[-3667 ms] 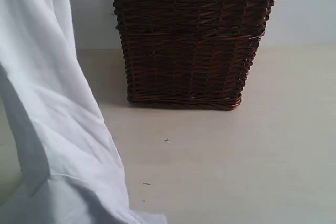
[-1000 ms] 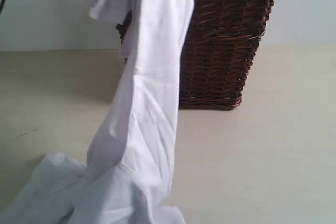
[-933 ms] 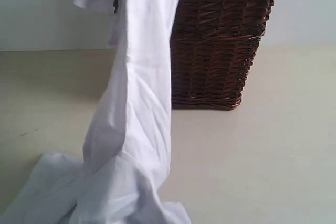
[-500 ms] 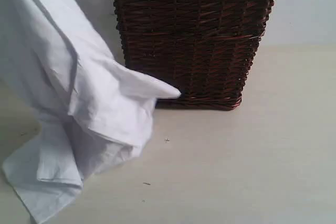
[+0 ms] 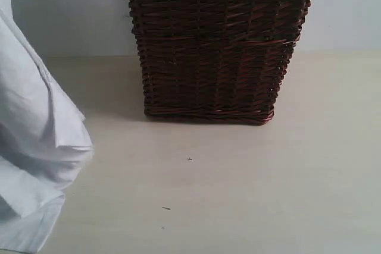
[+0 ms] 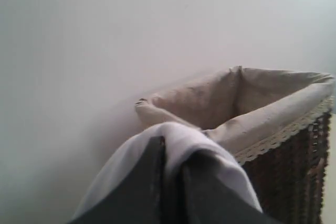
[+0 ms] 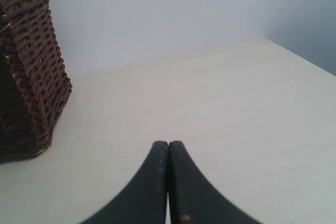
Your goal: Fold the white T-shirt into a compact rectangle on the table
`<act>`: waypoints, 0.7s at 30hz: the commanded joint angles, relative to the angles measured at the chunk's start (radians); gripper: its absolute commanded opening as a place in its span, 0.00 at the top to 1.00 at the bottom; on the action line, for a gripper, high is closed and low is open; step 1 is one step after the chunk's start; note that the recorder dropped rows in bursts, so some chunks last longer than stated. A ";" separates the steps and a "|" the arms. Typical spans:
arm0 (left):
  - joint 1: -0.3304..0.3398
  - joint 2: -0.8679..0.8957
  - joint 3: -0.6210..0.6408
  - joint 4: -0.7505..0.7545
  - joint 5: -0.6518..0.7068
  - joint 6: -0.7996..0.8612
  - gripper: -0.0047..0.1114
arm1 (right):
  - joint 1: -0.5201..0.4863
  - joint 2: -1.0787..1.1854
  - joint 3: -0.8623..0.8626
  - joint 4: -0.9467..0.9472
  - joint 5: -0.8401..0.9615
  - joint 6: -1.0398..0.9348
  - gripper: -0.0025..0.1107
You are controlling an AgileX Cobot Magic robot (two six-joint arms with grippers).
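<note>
One white T-shirt (image 5: pixel 30 147), one basket (image 5: pixel 214 52), two end effectors (image 6: pixel 173 153) (image 7: pixel 168 144).

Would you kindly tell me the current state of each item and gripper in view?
white T-shirt: unfolded, hanging bunched from the left gripper.
left gripper: shut on the white T-shirt.
right gripper: shut, holding nothing, above the table.
wicker basket: upright on the table.
basket liner: folded over the wicker basket's rim.
</note>
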 commanded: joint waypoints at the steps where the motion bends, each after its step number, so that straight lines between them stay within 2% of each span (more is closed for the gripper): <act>1: 0.002 -0.008 -0.010 0.038 -0.212 -0.006 0.96 | -0.004 -0.004 0.003 -0.008 -0.009 -0.004 0.98; 4: 0.002 -0.008 -0.010 0.059 -0.436 0.004 0.96 | -0.004 -0.004 0.003 -0.008 -0.009 -0.004 0.98; 10: 0.006 0.010 -0.010 0.057 -0.730 0.117 0.96 | -0.004 -0.004 0.003 -0.008 -0.009 -0.004 0.98; 16: 0.006 0.009 -0.012 0.051 -0.856 0.144 0.96 | -0.004 -0.004 0.003 -0.008 -0.009 -0.004 0.98; 21: 0.006 0.007 -0.081 0.047 -0.938 0.214 0.96 | -0.004 -0.004 0.003 -0.008 -0.009 -0.004 0.98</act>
